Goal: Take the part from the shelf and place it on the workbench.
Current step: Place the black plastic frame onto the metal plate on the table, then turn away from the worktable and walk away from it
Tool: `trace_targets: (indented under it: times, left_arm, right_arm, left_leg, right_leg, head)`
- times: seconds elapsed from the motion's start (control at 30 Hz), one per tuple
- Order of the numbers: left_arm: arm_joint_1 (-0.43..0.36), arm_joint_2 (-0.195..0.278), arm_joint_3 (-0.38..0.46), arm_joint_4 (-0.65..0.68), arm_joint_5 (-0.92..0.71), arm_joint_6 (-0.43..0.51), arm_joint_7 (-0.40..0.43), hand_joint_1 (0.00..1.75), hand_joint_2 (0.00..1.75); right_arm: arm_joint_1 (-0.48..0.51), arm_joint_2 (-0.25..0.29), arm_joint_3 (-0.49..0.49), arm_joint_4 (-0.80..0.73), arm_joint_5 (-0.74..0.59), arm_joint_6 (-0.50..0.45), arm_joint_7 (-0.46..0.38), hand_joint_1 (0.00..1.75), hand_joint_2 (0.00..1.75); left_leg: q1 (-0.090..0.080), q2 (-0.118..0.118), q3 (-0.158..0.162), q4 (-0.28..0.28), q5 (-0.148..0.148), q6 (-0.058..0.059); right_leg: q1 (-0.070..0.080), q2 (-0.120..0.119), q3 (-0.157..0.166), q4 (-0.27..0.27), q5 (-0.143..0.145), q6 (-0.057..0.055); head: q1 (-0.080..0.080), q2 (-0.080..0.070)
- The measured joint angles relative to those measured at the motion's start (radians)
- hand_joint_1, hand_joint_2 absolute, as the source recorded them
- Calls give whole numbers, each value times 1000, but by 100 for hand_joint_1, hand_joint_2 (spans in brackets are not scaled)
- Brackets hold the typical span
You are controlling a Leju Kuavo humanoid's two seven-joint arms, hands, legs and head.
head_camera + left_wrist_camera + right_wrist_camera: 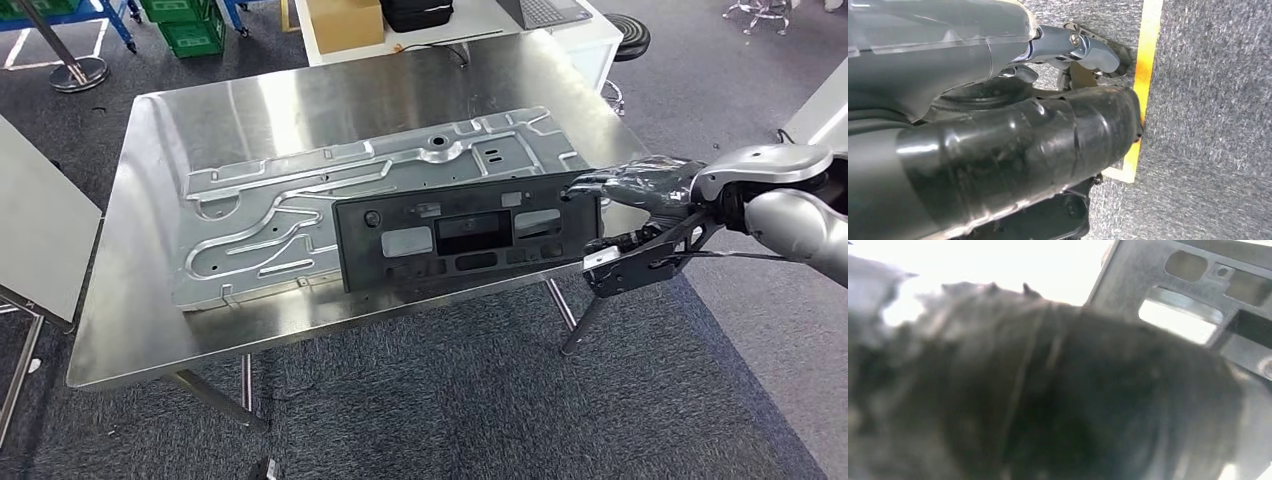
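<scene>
The part is a long black plastic panel (465,235) with several rectangular cut-outs. It stands on its long edge near the front of the steel workbench (200,330), leaning over a stamped sheet-metal plate (300,200) that lies flat on the bench. My right hand (640,190) is open at the panel's right end, just past the bench's right side. In the right wrist view that hand (1048,390) is a dark blur with the panel's end (1208,305) beyond it. My left hand (1013,140) hangs over the carpet, fingers loose, holding nothing.
A white desk behind the bench carries a cardboard box (345,22) and a dark bag. Green crates (190,25) and a black stool (628,35) stand further back. A white tabletop (40,230) lies left of the bench. Yellow floor tape (1143,75) runs under my left hand.
</scene>
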Motion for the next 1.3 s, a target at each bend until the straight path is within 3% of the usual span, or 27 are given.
trace_targets:
  times: [0.1,0.13,0.17,0.23,0.27,0.3,0.33,0.4,0.47,0.53,0.6,0.63,0.7,0.77,0.8,0.83,0.87,0.93,1.0,1.03,1.1,1.13,1.17,1.27,1.3]
  left_arm:
    - [0,1,0,0,0,-1,-1,0,0]
    - [-1,1,0,0,0,-2,-1,0,0]
    - [-1,1,0,0,0,-2,-1,0,0]
    - [-3,2,0,0,0,-6,0,0,0]
    - [-3,1,0,0,0,-7,1,0,0]
    - [-3,1,0,0,0,-9,2,0,0]
    - [-2,1,0,0,0,-11,3,0,0]
    - [-2,1,0,0,0,-14,6,0,0]
    - [-2,1,0,0,0,-15,7,0,0]
    - [-2,1,0,0,0,-16,6,0,0]
    - [-1,1,0,1,0,-17,5,0,0]
    - [-1,1,0,1,0,-17,4,0,0]
    - [0,1,0,1,0,-18,1,0,0]
    - [1,1,-1,1,0,-19,-2,0,0]
    - [1,1,-1,1,0,-19,-3,0,0]
    - [1,1,-1,1,0,-19,-4,0,0]
    - [0,1,-1,1,0,-19,-4,0,0]
    - [-1,1,-2,1,0,-18,-5,0,0]
    - [-3,2,-3,1,0,-18,-5,0,0]
    - [-3,2,-3,1,0,-18,-6,0,0]
    - [-2,2,-3,1,0,-17,-7,0,0]
    - [-2,2,-3,1,0,-16,-8,0,0]
    - [-3,2,-3,1,0,-16,-9,0,0]
    - [-3,2,-3,1,0,-15,-14,0,0]
    - [-3,2,-3,1,0,-15,-15,0,0]
  right_arm:
    - [-3,-11,0,-4,0,-1,0,0,0]
    - [-5,-16,1,-5,-1,-1,1,0,0]
    - [-8,-20,1,-7,-2,0,1,0,0]
    - [-12,-28,2,-9,-9,0,1,0,0]
    - [-14,-32,2,-10,-13,0,1,0,0]
    - [-14,-35,2,-10,-17,0,1,0,0]
    - [-15,-38,3,-11,-21,0,1,0,0]
    - [-21,-42,3,-14,-28,0,1,0,0]
    - [-30,-42,3,-18,-33,-2,2,0,0]
    - [-34,-42,3,-21,-36,-6,3,0,0]
    - [-34,-42,4,-22,-38,-12,7,0,0]
    - [-34,-42,4,-23,-39,-15,8,0,0]
    - [-34,-42,5,-26,-43,-20,10,0,0]
    - [-33,-43,4,-28,-46,-23,12,0,0]
    - [-32,-43,4,-29,-47,-24,12,0,0]
    - [-30,-43,4,-30,-48,-25,12,0,0]
    - [-28,-44,4,-32,-49,-26,12,0,0]
    - [-27,-47,4,-34,-49,-28,12,0,0]
    - [-29,-54,4,-36,-49,-32,13,0,0]
    - [-30,-56,3,-37,-49,-34,13,0,0]
    - [-31,-60,4,-39,-51,-36,13,0,0]
    - [-31,-63,4,-40,-53,-37,13,0,0]
    - [-32,-66,4,-42,-56,-37,14,0,0]
    - [-33,-76,4,-46,-64,-39,15,0,0]
    - [-32,-79,4,-48,-67,-39,17,0,0]
  left_leg:
    - [-1,2,-11,-23,34,10]
    - [0,5,-18,-31,51,16]
    - [2,8,-28,-39,69,23]
    - [1,12,-58,-41,98,32]
    - [0,12,-75,-39,110,33]
    - [-1,12,-92,-37,122,32]
    - [-1,12,-110,-34,132,30]
    - [-1,12,-145,-22,150,24]
    - [-3,10,-170,-8,163,14]
    - [-4,8,-181,-5,179,3]
    - [-1,5,-189,-6,189,-9]
    - [1,3,-199,5,176,-15]
    - [5,1,-228,77,94,-24]
    - [10,1,-258,200,3,-30]
    - [12,1,-262,247,-14,-32]
    - [14,1,-252,269,-7,-34]
    - [15,1,-226,258,17,-35]
    - [16,1,-127,151,51,-35]
    - [12,-1,-40,29,38,-30]
    - [9,-3,-22,-2,28,-26]
    - [7,-2,-32,-13,41,-12]
    - [8,0,-39,-17,52,-3]
    - [8,3,-49,-20,66,8]
    - [3,7,-93,-21,107,27]
    - [0,8,-111,-19,120,28]
  right_leg:
    - [-3,-1,0,-21,23,19]
    - [-3,0,-5,-14,4,23]
    - [-3,0,-15,14,-38,27]
    - [-5,1,-38,124,-150,33]
    - [-5,1,-47,188,-186,36]
    - [-6,1,-46,235,-192,39]
    - [-6,1,-33,257,-177,41]
    - [-9,1,42,200,-132,42]
    - [-6,3,143,70,-146,34]
    - [2,3,187,-7,-172,21]
    - [3,-2,177,-19,-157,5]
    - [1,-5,169,-20,-146,-3]
    - [-2,-12,146,-23,-122,-18]
    - [-2,-13,116,-23,-98,-26]
    - [-2,-13,99,-22,-85,-25]
    - [-3,-13,83,-21,-73,-23]
    - [-4,-12,66,-20,-61,-20]
    - [-7,-11,38,-15,-40,-9]
    - [-7,-13,23,-11,-21,4]
    - [-7,-14,20,-13,-12,11]
    - [-8,-15,19,-20,6,25]
    - [-10,-13,13,-16,-3,30]
    - [-11,-11,4,4,-33,33]
    - [-12,-7,-40,165,-183,39]
    - [-11,-6,-46,224,-204,40]
  head:
    - [0,0]
    - [1,0]
    - [1,0]
    - [1,0]
    - [1,0]
    - [1,0]
    - [1,0]
    - [1,0]
    - [0,0]
    - [-1,0]
    - [-1,0]
    - [-2,0]
    - [-4,0]
    - [-5,0]
    - [-5,0]
    - [-5,0]
    - [-5,0]
    - [-6,0]
    - [-5,0]
    - [-5,0]
    - [-5,0]
    - [-5,0]
    - [-4,0]
    - [-2,0]
    - [-2,0]
